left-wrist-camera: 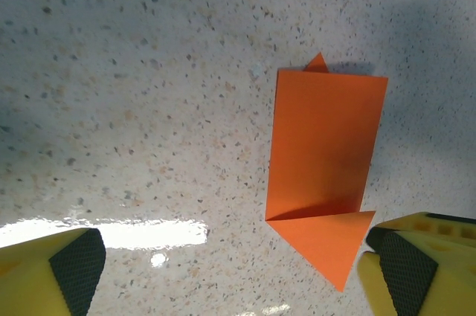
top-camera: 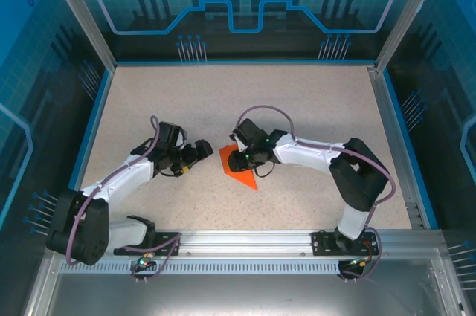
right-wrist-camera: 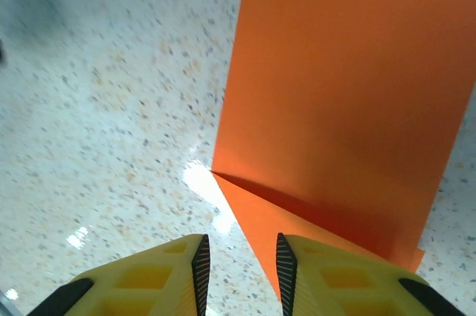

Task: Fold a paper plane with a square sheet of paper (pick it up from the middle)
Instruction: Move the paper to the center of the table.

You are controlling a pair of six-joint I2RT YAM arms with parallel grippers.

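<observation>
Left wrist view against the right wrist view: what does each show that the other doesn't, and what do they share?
Left wrist: the folded orange paper whole, a small tip poking past its upper edge, and the left gripper with fingers wide apart. Right wrist: a cropped close-up of the paper's diagonal crease, and the right gripper with a narrow gap, one finger overlapping the triangular flap. Shared: the orange paper, its triangular flap and the speckled table.

Paper, top view: the square sheet of paper (top-camera: 244,177) partly hidden under the right gripper (top-camera: 245,160).
Paper, right wrist view: top and right sides cut off (frame edge).
Left fingers (left-wrist-camera: 74,271): bases cut off below.
</observation>
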